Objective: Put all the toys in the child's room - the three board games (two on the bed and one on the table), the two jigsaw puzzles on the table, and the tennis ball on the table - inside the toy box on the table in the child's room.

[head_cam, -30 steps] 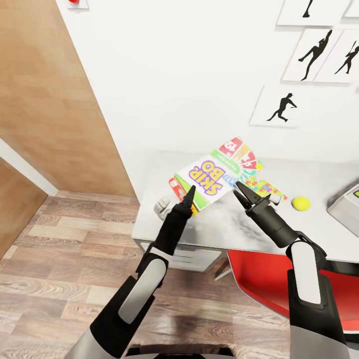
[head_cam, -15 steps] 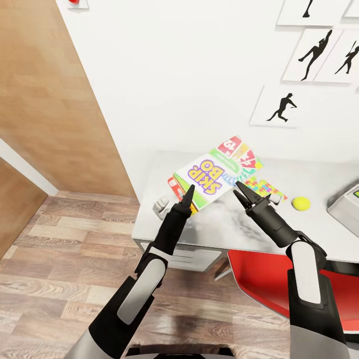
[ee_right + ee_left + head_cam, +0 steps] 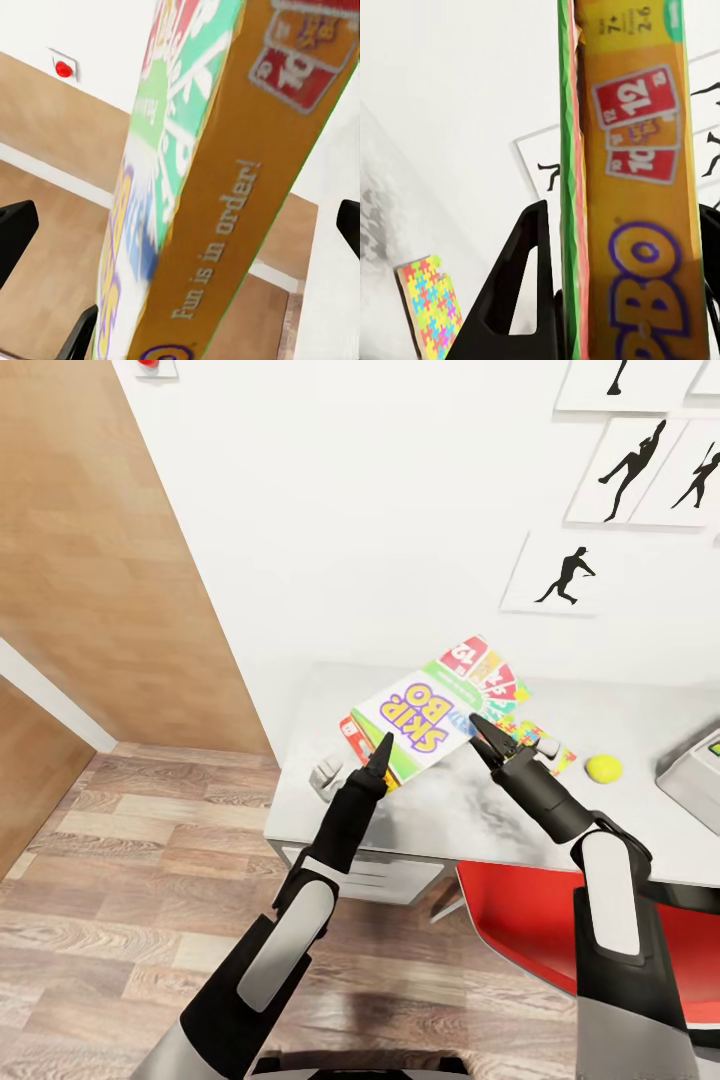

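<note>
**Skip-Bo box held up between 2 grippers over the desk's left end**

Above the left end of the table [image 3: 640, 710], the Skip-Bo box [image 3: 430, 715] is lifted and tilted, clear of the marbled top. Left gripper [image 3: 379, 752] has the box's lower left corner, and its wrist view shows the orange edge of the box [image 3: 637, 187] running between the black fingers [image 3: 521, 285], clamped. At the box's right side the right gripper [image 3: 485, 740] meets it; the wrist view there shows the box's edge [image 3: 225, 210] between fingers set wide, so whether they press on it I cannot tell. Under the right gripper, near the table's back edge, 1 jigsaw puzzle [image 3: 555, 758] lies flat. Further right lies the tennis ball [image 3: 603, 767], apart from the puzzle. At the right edge of the head view a corner of the toy box [image 3: 690, 775] stands on the table
</note>
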